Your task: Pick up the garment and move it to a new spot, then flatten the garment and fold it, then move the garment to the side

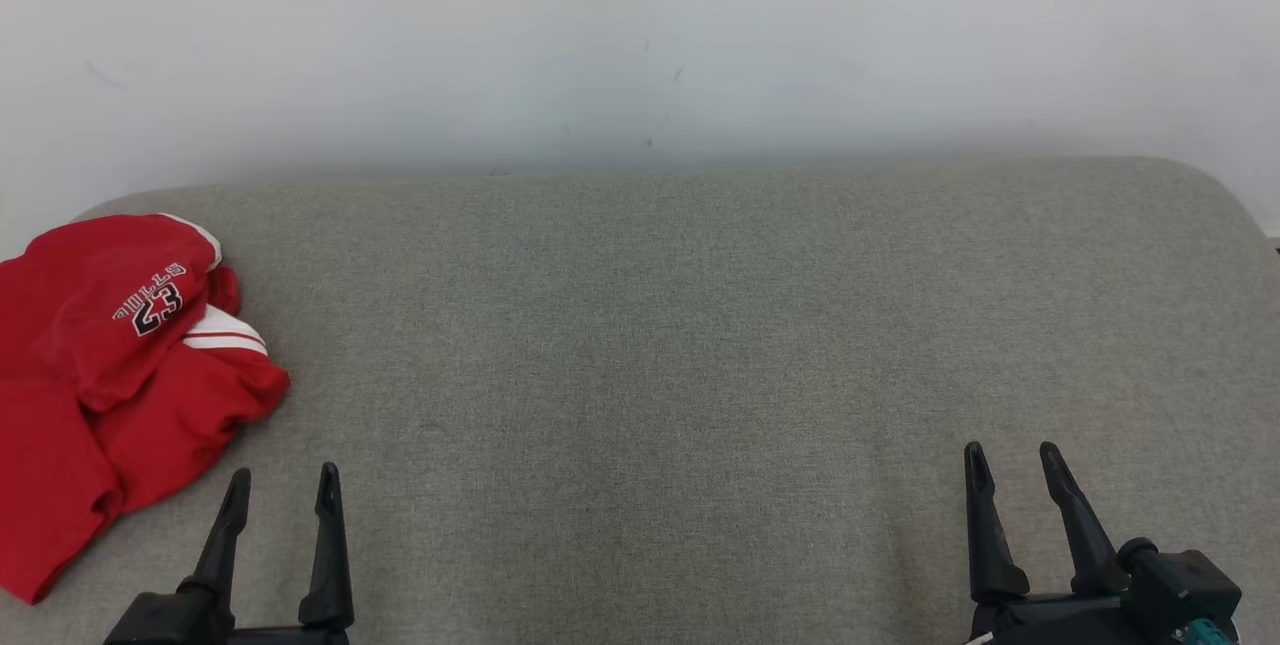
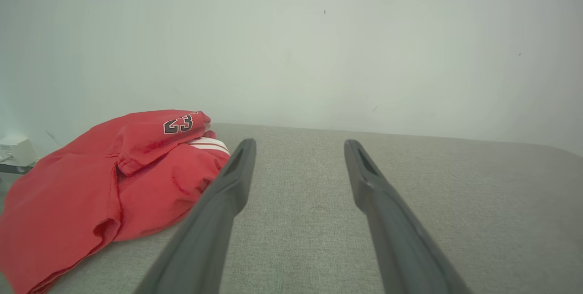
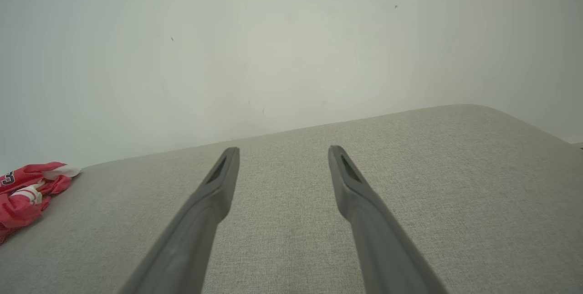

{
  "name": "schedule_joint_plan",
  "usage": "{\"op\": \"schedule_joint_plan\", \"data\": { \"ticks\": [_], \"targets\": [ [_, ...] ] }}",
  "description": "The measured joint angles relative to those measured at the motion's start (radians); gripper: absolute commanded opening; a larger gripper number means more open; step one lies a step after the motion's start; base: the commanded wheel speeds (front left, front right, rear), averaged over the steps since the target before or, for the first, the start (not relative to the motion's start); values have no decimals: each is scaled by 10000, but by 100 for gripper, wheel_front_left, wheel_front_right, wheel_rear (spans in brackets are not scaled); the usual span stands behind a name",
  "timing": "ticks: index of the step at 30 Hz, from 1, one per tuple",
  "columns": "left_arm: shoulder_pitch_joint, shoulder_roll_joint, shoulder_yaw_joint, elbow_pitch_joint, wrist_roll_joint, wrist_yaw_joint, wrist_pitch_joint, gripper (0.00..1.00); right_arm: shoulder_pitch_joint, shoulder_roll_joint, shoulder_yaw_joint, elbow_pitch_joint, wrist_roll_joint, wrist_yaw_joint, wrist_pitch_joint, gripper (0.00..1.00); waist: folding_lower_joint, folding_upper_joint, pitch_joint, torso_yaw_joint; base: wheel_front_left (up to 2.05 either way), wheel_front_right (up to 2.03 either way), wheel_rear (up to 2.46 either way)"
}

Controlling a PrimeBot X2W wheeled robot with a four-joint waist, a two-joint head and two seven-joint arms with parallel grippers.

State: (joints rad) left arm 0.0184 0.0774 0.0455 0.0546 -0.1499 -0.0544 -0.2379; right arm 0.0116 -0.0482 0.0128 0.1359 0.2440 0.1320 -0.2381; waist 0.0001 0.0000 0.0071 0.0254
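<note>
Left hand (image 1: pixel 284 471) and right hand (image 1: pixel 1011 448) are hovering spread and empty over the grey fabric counter (image 1: pixel 640 345), which is butting against a plain white wall (image 1: pixel 640 45); crumpled red jersey (image 1: pixel 110 365) is lying at its left edge.

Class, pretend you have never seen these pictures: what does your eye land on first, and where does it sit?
The crumpled red garment, printed with 23, stands out at the far left of the grey fabric surface. Next come the left pincer and right pincer, both open and empty, low in the head view's corners.
</note>
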Motion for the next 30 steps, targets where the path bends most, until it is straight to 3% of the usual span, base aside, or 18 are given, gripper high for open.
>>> {"op": "schedule_joint_plan", "data": {
  "ticks": [16,30],
  "targets": [
    [14,134,61,213,780,-48,-247,100,134,-4,-90,58,-594,0,-176,100,-1,0,2,102,0,0,0],
    [57,136,134,-221,-178,-240,445,100,210,-6,-153,69,-224,0,-102,100,0,0,41,167,0,0,0]
  ]
}}
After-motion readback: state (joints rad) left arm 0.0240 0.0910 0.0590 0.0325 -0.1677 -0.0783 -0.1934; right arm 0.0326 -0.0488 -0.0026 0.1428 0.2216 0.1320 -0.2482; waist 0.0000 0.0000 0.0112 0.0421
